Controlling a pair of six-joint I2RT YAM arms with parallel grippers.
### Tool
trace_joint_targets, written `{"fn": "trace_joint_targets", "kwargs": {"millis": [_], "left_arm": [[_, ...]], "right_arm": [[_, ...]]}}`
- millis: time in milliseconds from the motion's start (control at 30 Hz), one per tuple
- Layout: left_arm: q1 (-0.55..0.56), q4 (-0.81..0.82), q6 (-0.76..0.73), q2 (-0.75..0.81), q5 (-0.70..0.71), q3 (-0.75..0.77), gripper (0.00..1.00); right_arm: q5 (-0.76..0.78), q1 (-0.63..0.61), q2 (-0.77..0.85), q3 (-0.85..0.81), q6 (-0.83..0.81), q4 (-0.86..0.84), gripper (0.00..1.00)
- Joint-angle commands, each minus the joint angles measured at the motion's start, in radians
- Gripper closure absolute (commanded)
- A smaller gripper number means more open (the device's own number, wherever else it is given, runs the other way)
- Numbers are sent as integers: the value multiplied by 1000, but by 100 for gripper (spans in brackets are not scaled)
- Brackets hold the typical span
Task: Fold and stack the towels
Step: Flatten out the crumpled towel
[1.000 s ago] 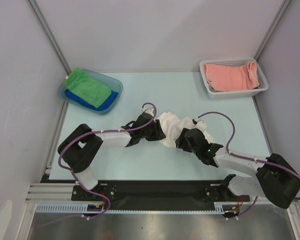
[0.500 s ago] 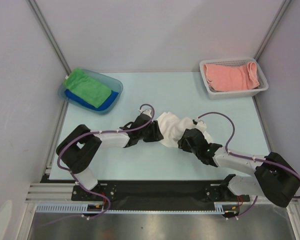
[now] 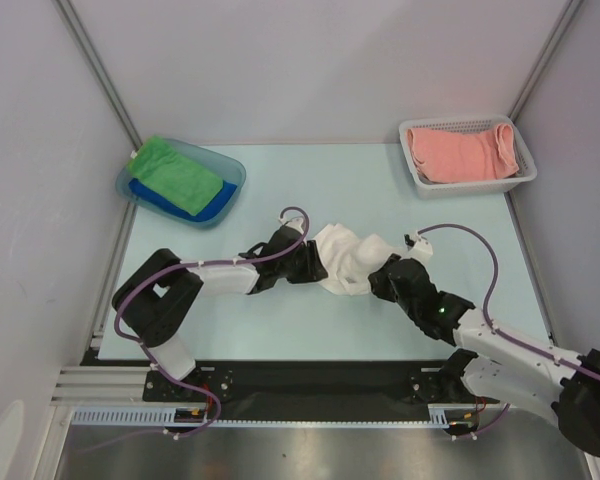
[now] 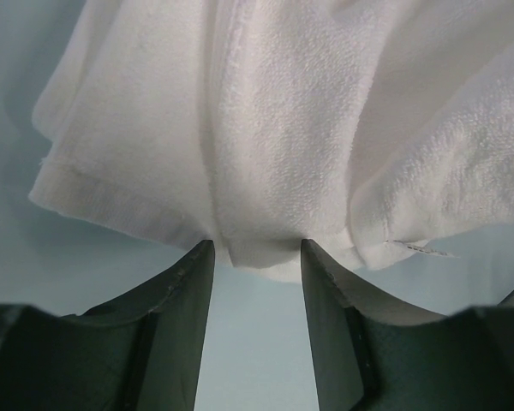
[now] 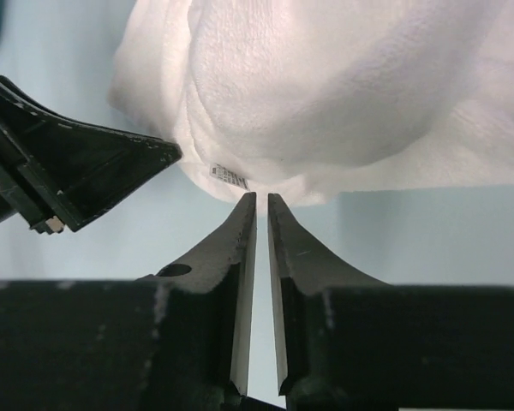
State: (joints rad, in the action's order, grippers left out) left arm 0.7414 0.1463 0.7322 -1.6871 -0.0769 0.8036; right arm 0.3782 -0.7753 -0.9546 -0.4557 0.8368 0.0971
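A crumpled white towel (image 3: pixel 348 258) lies mid-table between both arms. My left gripper (image 3: pixel 315 262) is at its left edge. In the left wrist view the left gripper (image 4: pixel 255 248) is open, and a fold of the towel (image 4: pixel 283 128) hangs at its fingertips. My right gripper (image 3: pixel 378 272) is at the towel's right side. In the right wrist view the right gripper (image 5: pixel 261 199) has closed to a thin slit, its tips empty above the lower hem of the towel (image 5: pixel 325 86) beside a small tag (image 5: pixel 229 175). A left finger (image 5: pixel 86 163) shows there too.
A blue tray (image 3: pixel 232 170) at the back left holds a folded green towel (image 3: pixel 175 172) on a blue towel (image 3: pixel 205 205). A white basket (image 3: pixel 525 165) at the back right holds salmon pink towels (image 3: pixel 460 152). Grey walls enclose the table on three sides.
The right gripper's jaws have closed from wide to a thin slit above the towel's hem, and the right arm has swung out to the right. The left gripper stayed open at the left edge.
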Motion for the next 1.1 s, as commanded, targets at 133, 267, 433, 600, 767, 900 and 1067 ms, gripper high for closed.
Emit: {"fn": "trace_joint_targets", "kwargs": {"millis": [133,267,433,600,767,900,1067], "left_arm": [[-10,13,-19,7,-27,51,50],[-10,22,-8,-5,-20,54,51],[-10,19,-8,-28,-26,69,58],[-10,13,-8,-31,-24,78,66],[-10,4,-11,-17,-26,86,80],[-10,-8,-19,-3,-18,91,89],[-10,-13,-24,18,-17,83,99]], "right_arm": [[61,8,91,-6,-11,107,82],[7,1,48,3,-2,60,76],[-24,-8,-41,0,1,-3,62],[-36,-22,-81,3,16,-49,49],[-48,-24,-116,2,21,-79,45],[-58,-30,-157,6,30,-86,44],[-59,-48,-200,14,54,-160,44]]}}
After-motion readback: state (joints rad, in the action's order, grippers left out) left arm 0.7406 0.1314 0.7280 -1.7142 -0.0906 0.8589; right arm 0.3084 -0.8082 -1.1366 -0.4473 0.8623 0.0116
